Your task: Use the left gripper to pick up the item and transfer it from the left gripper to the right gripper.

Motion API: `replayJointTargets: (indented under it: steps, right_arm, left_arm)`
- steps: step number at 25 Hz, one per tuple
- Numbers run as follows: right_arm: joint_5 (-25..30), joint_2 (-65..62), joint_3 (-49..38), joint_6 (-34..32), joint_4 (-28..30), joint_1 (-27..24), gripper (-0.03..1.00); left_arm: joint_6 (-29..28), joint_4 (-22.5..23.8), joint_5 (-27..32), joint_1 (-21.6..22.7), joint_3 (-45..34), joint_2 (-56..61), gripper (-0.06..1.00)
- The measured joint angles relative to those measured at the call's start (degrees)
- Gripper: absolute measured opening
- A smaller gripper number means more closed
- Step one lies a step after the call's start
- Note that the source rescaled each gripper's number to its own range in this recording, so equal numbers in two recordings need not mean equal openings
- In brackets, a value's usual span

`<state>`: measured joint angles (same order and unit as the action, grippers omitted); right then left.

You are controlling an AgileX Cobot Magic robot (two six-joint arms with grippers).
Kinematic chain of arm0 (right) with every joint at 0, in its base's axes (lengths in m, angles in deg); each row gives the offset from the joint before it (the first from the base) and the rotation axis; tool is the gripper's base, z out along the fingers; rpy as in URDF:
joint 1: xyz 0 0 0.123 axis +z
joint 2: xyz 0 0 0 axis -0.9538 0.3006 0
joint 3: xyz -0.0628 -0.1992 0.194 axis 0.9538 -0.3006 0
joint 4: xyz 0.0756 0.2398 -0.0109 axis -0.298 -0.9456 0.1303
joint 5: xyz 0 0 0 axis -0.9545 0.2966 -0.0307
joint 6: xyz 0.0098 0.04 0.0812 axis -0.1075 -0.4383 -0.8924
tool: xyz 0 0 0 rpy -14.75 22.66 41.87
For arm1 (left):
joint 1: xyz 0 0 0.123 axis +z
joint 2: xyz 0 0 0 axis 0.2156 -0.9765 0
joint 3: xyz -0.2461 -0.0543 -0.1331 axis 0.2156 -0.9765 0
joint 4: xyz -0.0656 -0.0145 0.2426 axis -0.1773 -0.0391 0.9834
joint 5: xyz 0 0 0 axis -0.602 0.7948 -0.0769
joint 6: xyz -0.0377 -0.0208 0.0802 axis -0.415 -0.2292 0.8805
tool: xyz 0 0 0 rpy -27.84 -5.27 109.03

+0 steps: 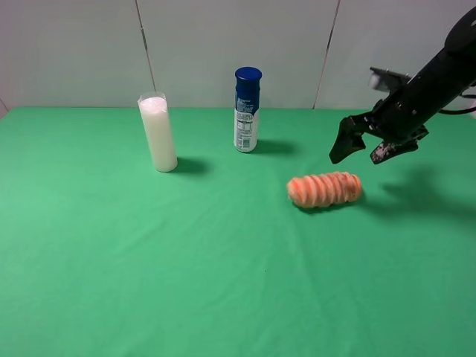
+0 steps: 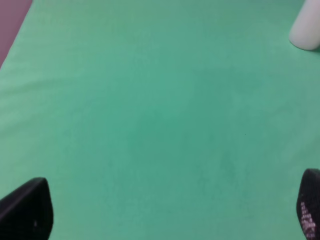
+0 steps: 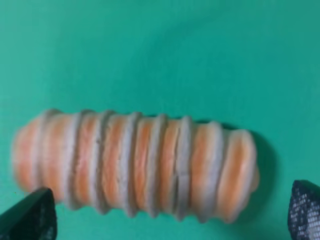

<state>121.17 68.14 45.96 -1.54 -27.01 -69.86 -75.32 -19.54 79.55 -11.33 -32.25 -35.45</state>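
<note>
The item (image 1: pixel 324 190) lies flat on the green table (image 1: pixel 149 282), long axis roughly 9-to-3 in the exterior high view, right of centre, nothing touching it. The right gripper (image 1: pixel 366 146) hangs in the air at about 1 o'clock from the item, near but clearly apart, jaws spread wide and empty, fingers pointing down toward the cloth. In the right wrist view the item (image 3: pixel 135 167) sits between the two fingertips (image 3: pixel 30 215), which show only at the lower corners, no contact.

The left gripper (image 2: pixel 165 212) is out of the exterior high view; its wrist view shows both tips at the frame corners, wide apart, holding nothing, bare cloth between them.

White cylinder (image 1: pixel 158 132) stands upright at 10 o'clock from the item, well apart. Blue-capped bottle (image 1: pixel 247 109) stands upright at about 11 o'clock, nearer.
</note>
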Motion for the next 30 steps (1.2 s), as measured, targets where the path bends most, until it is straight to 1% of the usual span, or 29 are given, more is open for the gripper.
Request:
replayJointTargets:
  steps: [4,9,15,20,24,30]
  right_arm:
    - [0.12,-4.02,0.0,0.0,0.11,0.0,1.0]
    - [2.16,-10.06,0.0,0.0,0.17,0.0,1.0]
    - [5.61,-19.48,0.0,-0.32,0.21,0.0,1.0]
    - [9.63,-27.71,-0.22,-3.01,1.61,0.0,1.0]
    - [12.13,-34.77,-3.84,-7.31,3.06,0.0,1.0]
    - [12.87,-46.28,-12.17,-10.4,4.82,0.0,1.0]
  left_arm:
    - [0.0,0.0,0.0,0.0,0.0,0.0,0.97]
    - [0.0,0.0,0.0,0.0,0.0,0.0,0.97]
    - [0.0,0.0,0.0,0.0,0.0,0.0,0.97]
    - [0.0,0.0,0.0,0.0,0.0,0.0,0.97]
    - [0.0,0.0,0.0,0.0,0.0,0.0,0.97]
    - [0.0,0.0,0.0,0.0,0.0,0.0,0.97]
